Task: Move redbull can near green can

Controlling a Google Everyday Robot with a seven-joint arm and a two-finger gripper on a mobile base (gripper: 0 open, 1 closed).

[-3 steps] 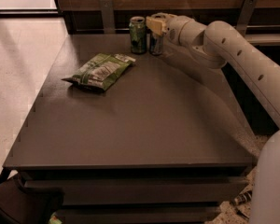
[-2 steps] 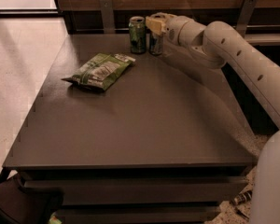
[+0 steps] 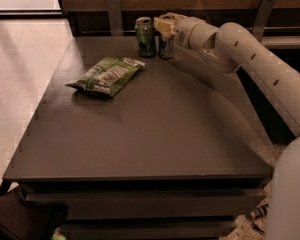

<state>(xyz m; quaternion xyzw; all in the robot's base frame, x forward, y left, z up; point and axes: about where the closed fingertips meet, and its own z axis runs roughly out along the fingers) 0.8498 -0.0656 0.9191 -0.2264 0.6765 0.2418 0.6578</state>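
Slim silver-and-blue redbull can (image 3: 165, 48) stands at far edge of dark counter (image 3: 155, 134), just beside green drink can (image 3: 145, 38), on its right in view.
Cream gripper (image 3: 164, 25) sits over redbull can's top, arm (image 3: 260, 69) reaching in from right; grip state: can't tell. Flat green snack bag (image 3: 107, 76) lies well apart, nearer cam.

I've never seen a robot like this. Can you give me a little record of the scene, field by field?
table: dark flat top
green can: upright near the far edge
redbull can: upright, close beside the green can
hand: at the top of the redbull can
arm: white, reaching in from the near right corner of the view
snack bag: green, lying flat, apart from both cans
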